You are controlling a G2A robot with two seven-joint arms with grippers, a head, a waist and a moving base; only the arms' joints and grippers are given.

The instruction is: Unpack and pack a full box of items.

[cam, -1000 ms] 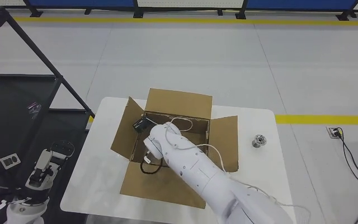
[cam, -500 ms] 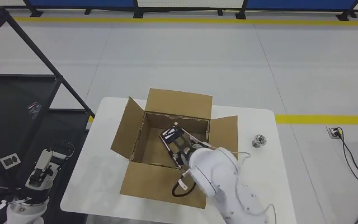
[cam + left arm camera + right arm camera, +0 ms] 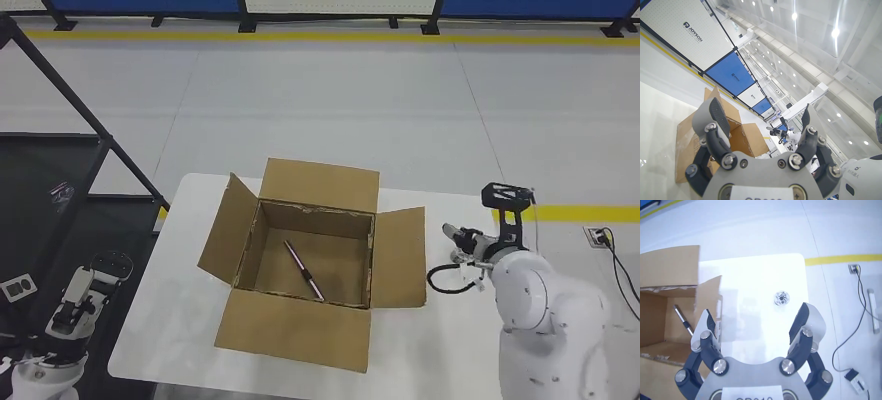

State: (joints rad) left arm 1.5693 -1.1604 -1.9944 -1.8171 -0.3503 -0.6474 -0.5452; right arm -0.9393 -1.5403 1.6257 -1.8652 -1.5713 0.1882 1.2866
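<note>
Right end effector (image 3: 755,308) sits spread apart above the tabletop (image 3: 753,275) near the metal part (image 3: 781,298), looks set up to grab it for the box (image 3: 677,266), where a rod (image 3: 682,321) lies; left end effector (image 3: 761,104) is spread too.

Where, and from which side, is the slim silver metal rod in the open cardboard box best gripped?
Probably at mid-length on the slim silver metal rod, from straight above, jaws across its shaft: it lies flat on the floor of the brown cardboard box, whose walls block side approaches.
</note>
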